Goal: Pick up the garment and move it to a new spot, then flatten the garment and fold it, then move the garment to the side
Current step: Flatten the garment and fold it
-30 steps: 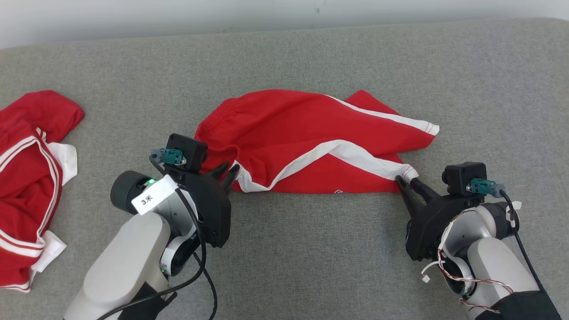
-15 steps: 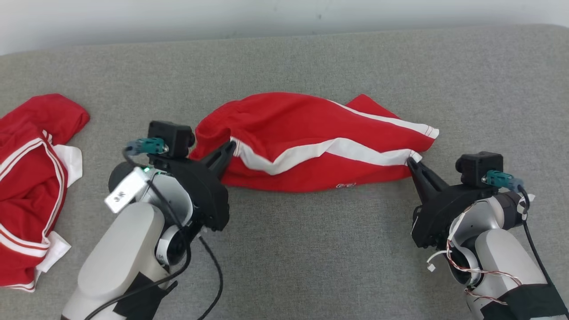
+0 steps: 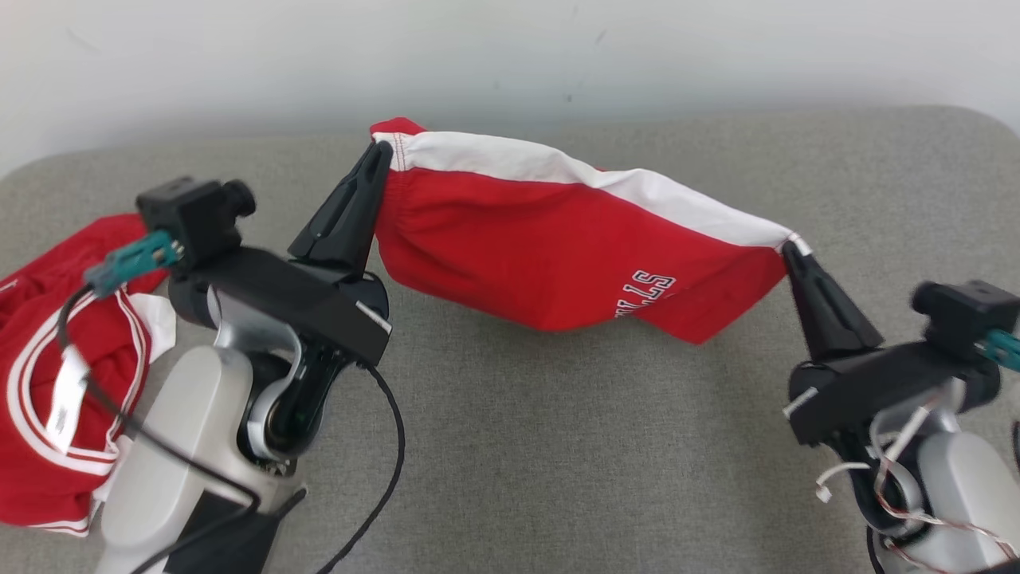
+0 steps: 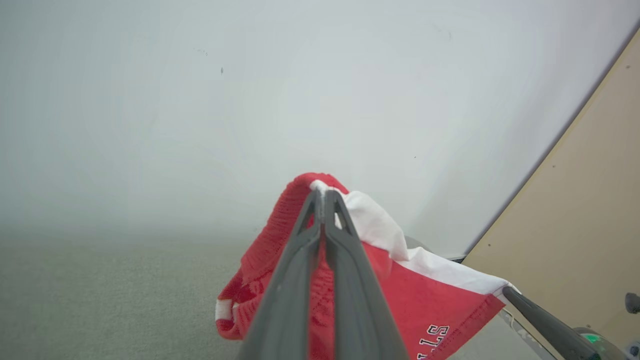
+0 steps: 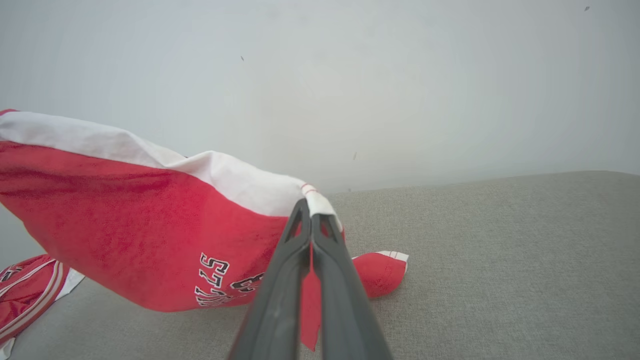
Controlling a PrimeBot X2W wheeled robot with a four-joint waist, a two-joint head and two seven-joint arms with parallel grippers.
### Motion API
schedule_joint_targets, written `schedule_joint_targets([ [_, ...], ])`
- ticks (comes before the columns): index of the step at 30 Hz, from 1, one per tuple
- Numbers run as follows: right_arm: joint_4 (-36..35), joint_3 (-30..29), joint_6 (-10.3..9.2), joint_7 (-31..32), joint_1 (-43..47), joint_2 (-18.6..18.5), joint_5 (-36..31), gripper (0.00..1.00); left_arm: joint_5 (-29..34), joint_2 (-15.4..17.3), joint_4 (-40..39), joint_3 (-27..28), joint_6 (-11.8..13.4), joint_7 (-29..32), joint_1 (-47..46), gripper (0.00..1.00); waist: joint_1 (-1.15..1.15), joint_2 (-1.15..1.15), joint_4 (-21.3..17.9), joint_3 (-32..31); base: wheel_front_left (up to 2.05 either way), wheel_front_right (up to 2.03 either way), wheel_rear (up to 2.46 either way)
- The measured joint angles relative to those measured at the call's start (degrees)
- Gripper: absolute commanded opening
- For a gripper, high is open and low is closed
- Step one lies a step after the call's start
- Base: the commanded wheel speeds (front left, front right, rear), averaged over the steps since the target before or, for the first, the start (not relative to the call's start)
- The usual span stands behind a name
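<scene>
**Garment (image 3: 558, 263) raised from lying crumpled to hanging between both tools**

Against the earlier head view, where it lay on the grey surface (image 3: 558, 462), the garment is now lifted and stretched along its white-banded edge. The camera has also tilted up, so more of the pale wall (image 3: 510, 56) is in view.

Position: the garment hangs in mid-air over the middle of the surface, lettering facing the robot. In the right wrist view its lowest fold sits at or just above the surface; contact cannot be confirmed.

Assessment: the pick-up appears complete and the carry to a new spot is in hand. Flattening and folding are not yet begun.

A second red garment (image 3: 48, 383) lies at the robot's left, well apart from the held one. It limits room for a set-down on that side.

The left tool (image 3: 374, 159) is clenched on the waistband corner. The right tool (image 3: 789, 249) is clenched on the hem corner, held lower.

A black cable (image 3: 394, 446) loops beside the left arm, a possible snag.
</scene>
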Motion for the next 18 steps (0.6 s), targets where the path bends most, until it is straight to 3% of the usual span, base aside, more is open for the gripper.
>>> schedule_joint_targets([
  [7, -18.01, -3.43, 0.92, -2.72, 7.09, -0.56, 5.8, 0.0, -3.15, -0.75, -14.01, 1.8, 0.48, -2.59, 6.3, 0.0, -0.01, 0.0, -0.12, -3.22, 0.0, 0.0, 0.0],
  [11, -25.42, -3.88, 1.29, -2.19, 7.1, -0.86, 7.57, 0.0, -6.19, -1.21, -20.26, 1.92, 1.02, -0.34, 8.33, 0.0, -0.01, -0.01, -0.59, -3.87, 0.0, 0.0, 0.0],
  [14, -24.32, -3.26, 1.27, 0.51, 4.45, -2.31, 6.64, 0.0, -6.1, -0.41, -19.83, 1.19, 2.77, 2.43, 8.53, 0.0, -0.01, -0.01, -1.0, -3.17, 0.0, 0.0, 0.0],
  [18, -16.86, -0.35, 0.99, 4.31, -4.16, -2.56, 5.49, 0.0, -4.9, 0.14, -14.07, 1.3, 4.72, 5.08, 6.66, 0.0, 0.0, 0.0, -1.53, -1.11, 0.0, 0.0, 0.0],
])
